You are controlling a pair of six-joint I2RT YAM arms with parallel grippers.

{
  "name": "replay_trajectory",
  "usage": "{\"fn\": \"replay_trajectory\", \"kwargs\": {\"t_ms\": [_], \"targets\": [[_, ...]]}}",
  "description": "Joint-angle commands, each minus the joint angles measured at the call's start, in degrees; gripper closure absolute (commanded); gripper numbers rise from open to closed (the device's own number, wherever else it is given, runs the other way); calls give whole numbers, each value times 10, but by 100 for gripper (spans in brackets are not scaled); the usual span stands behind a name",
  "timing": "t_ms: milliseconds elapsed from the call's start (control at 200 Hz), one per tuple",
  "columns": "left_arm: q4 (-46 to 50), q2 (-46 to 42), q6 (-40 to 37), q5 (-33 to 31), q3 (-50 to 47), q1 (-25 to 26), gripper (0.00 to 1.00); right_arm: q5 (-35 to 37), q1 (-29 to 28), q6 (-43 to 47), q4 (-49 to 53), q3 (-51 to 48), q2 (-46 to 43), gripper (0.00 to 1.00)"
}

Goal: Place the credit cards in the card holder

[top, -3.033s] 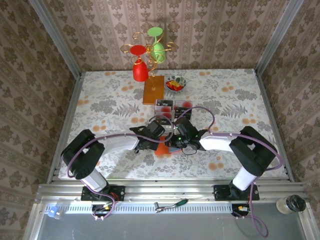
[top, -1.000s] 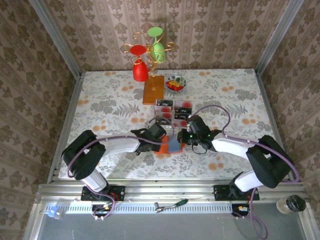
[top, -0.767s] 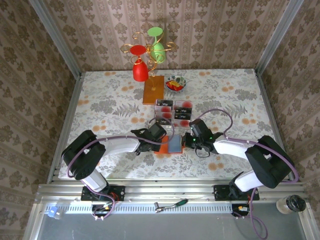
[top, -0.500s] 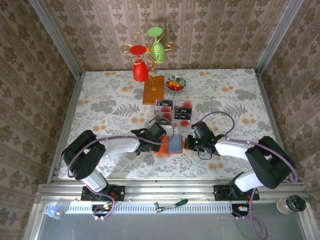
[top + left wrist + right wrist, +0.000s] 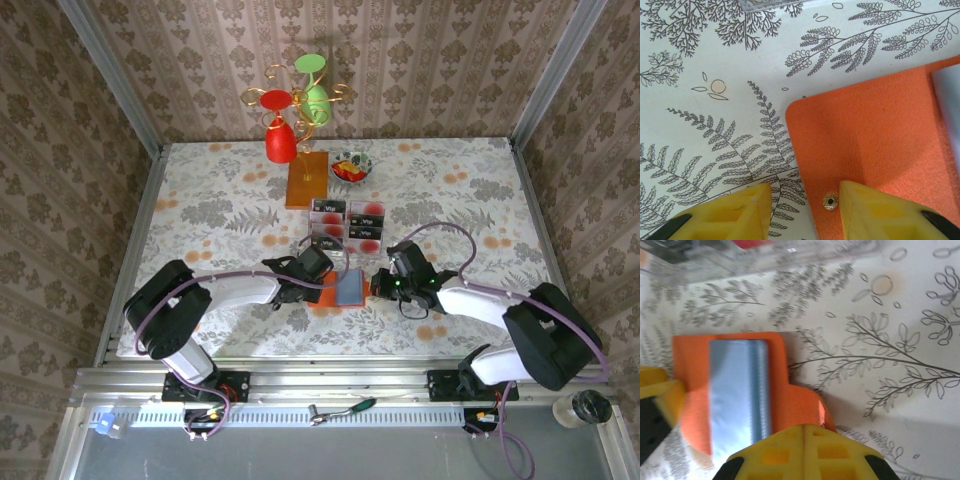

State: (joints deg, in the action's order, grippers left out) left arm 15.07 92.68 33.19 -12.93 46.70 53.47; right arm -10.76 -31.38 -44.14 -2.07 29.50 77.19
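1. Over the last second my right pincer (image 5: 805, 452) has drawn back toward my base and is still moving at the right edge of the card holder (image 5: 875, 140). My left pincer (image 5: 805, 212) has kept its place at the opposite edge.
2. Left pincer: jaws narrowly parted, gripping nothing. One finger bears on the orange flap, the other on the tablecloth (image 5: 715, 75). A small snap stud (image 5: 830, 201) sits between the fingers, and the flap's rounded corner lies just ahead of the gap.
3. Right pincer: jaws closed, fingers meeting. The tips touch the holder's orange tab; whether the tab is pinched I cannot tell. Ahead of them lies a blue-grey pocket panel (image 5: 737, 390).
4. Beyond the holder, farther from both pincers, is the clear tray (image 5: 805, 255) with the credit cards (image 5: 327, 212) in it.
5. Handling, as I judge it:
   - The holder looks soft, felt-like and light. It would slide or fold unless pinned, so I would hold it by a flap edge.
   - The cards look thin, stiff, light and smooth. I would grip one firmly across an exposed edge, since the slick faces may slip.
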Motion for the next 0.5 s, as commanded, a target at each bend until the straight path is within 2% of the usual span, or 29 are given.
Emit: {"fn": "replay_trajectory", "kwargs": {"t_ms": [0,155,345,415,495], "targets": [[31,9,-12,-12,14,-6,59,-5,3,22,43,33,-33,100],[33,8,-12,-13,15,-5,59,0,2,27,64,45,-54,100],[34,8,-12,-12,16,-4,59,23,-1,27,77,46,-73,92],[34,9,-12,-12,16,-3,59,27,-4,29,81,48,-75,83],[34,8,-12,-13,16,-3,59,28,-12,34,84,54,-70,63]]}}
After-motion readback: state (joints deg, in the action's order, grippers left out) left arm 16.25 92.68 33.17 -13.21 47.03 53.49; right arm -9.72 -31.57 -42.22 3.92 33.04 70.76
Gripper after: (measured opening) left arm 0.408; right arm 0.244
